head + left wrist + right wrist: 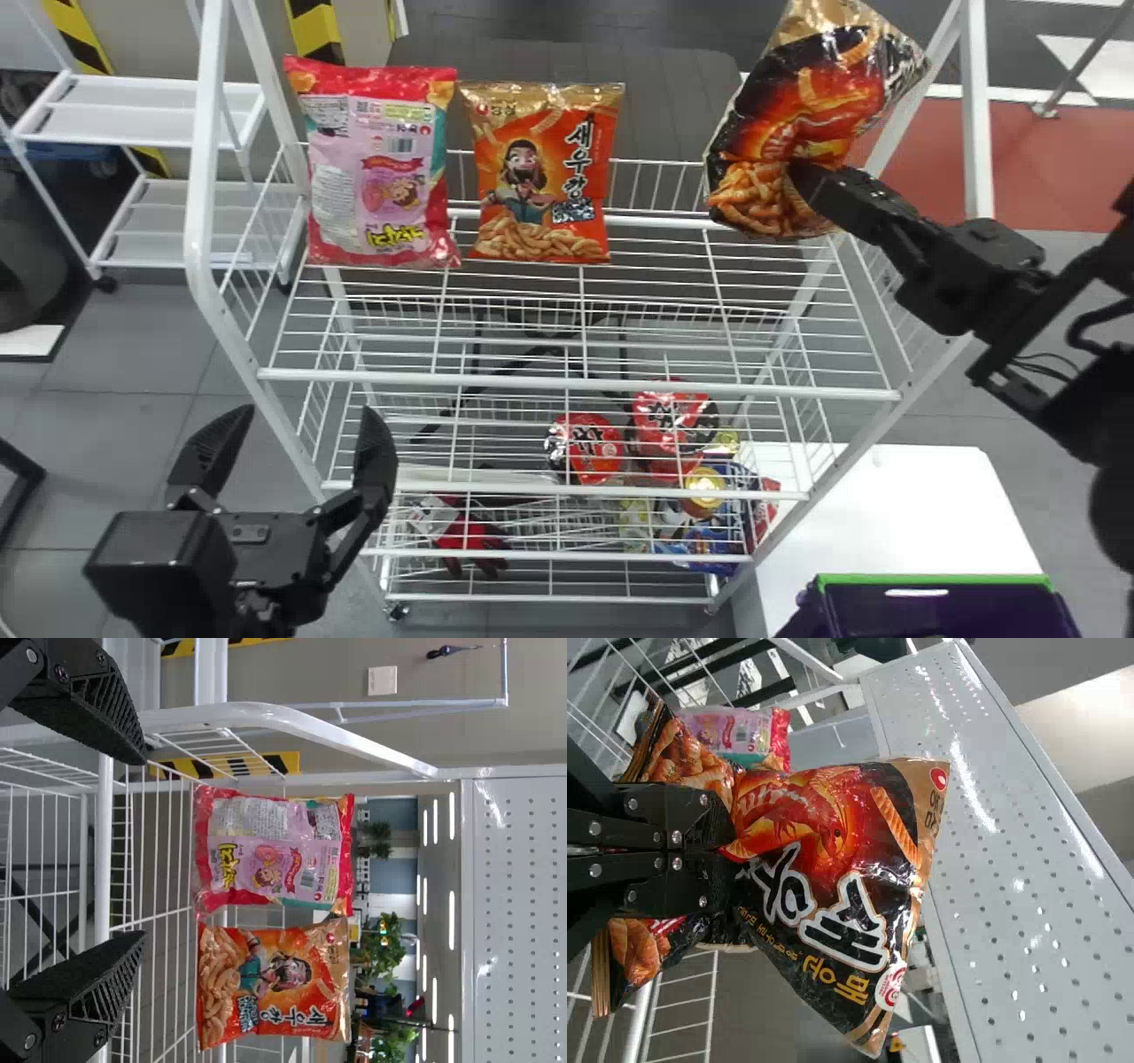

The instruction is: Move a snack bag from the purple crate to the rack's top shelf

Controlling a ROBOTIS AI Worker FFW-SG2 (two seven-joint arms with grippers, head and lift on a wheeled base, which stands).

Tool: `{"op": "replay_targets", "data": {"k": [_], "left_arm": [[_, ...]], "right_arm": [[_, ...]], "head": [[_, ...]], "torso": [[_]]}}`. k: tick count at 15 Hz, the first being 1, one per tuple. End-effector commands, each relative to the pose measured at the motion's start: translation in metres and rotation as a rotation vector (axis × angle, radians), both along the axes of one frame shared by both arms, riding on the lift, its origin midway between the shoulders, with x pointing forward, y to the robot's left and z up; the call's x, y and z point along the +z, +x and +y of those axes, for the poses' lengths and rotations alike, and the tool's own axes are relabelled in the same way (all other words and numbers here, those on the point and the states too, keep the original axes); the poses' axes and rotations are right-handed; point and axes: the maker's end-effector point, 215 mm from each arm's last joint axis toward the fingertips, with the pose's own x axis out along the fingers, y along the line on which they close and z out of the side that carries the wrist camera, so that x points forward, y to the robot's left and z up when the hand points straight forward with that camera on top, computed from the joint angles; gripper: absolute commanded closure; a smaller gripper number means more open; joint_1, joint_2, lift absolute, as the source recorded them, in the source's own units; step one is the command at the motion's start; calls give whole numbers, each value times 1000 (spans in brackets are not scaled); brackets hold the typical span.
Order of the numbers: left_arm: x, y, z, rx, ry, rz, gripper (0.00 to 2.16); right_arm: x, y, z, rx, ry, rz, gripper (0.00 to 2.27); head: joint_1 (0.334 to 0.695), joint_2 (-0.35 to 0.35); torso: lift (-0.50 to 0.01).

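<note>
Here, two bags (385, 177) stand on the top shelf (576, 384); the third bag (797, 115) is pinched inside the right gripper (808, 184); the left gripper (306, 425) gapes.

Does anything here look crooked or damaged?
The black snack bag tilts in the right gripper and is creased where the jaws pinch it, while the pink bag and orange bag stand upright on the top shelf. I see no tear or spill.

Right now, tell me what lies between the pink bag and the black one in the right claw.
The orange bag, on the top shelf beside the pink bag; then a bare stretch towards the black bag. The head view shows this.
</note>
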Motion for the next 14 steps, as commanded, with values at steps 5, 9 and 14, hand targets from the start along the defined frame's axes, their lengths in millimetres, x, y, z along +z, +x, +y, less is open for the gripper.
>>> {"op": "replay_targets", "data": {"k": [5,9,14], "left_arm": [[-6,5,-2,-5,0,11,130],[-7,5,-3,-5,1,14,130],[-13,3,-4,-7,0,23,134]], "right_arm": [[-40,25,46,-1,-65,-118,1642],[-58,34,61,-56,-132,-178,1642],[-67,51,71,-190,-168,-201,1642]], "head": [[695,13],[695,29],[695,48]], "torso": [[2],[2],[2]]}}
